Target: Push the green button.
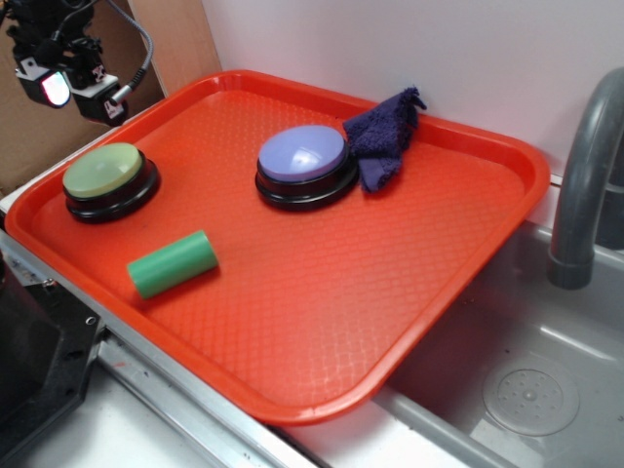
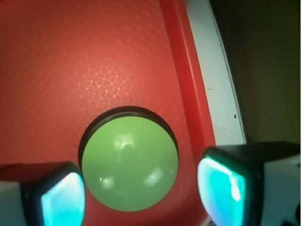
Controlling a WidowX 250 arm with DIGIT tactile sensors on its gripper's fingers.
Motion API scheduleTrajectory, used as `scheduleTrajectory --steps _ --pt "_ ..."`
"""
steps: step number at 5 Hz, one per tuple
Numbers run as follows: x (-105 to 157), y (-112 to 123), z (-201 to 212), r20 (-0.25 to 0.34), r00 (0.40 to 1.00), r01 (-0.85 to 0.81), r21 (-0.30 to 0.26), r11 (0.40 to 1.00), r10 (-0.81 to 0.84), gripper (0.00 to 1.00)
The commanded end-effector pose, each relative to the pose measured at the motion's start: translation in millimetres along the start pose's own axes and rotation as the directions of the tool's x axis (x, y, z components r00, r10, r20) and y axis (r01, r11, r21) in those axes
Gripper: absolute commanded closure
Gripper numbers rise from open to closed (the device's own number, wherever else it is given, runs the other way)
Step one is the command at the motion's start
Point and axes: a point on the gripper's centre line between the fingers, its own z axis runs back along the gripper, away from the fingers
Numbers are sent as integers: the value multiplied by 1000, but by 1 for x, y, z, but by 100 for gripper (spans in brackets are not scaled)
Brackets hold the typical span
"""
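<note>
Jaws spread, the gripper (image 2: 141, 188) hovers above the green button (image 2: 129, 162) at the tray's (image 1: 468, 292) nine o'clock edge, apparently mid-move; next comes a rise away from the dome.

My pincer (image 1: 70, 90) sits at the top left corner of the exterior view, where the frame cuts off my arm above it. In the wrist view the bottom edge crops both of my fingers (image 2: 221, 193), but I can see their tips. The green button (image 2: 129, 162) hides most of its black base there; only a dark crescent shows. The gray faucet (image 1: 585, 175) runs off the right edge, its spout in view.
</note>
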Motion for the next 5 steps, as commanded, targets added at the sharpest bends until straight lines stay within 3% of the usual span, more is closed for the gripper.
scheduleTrajectory --steps 1,3,5 --pt "2 15 30 80 994 -80 47 996 76 0" --pt "-1 11 38 78 993 -93 24 995 91 0" --pt "-1 11 47 70 990 -126 35 991 124 0"
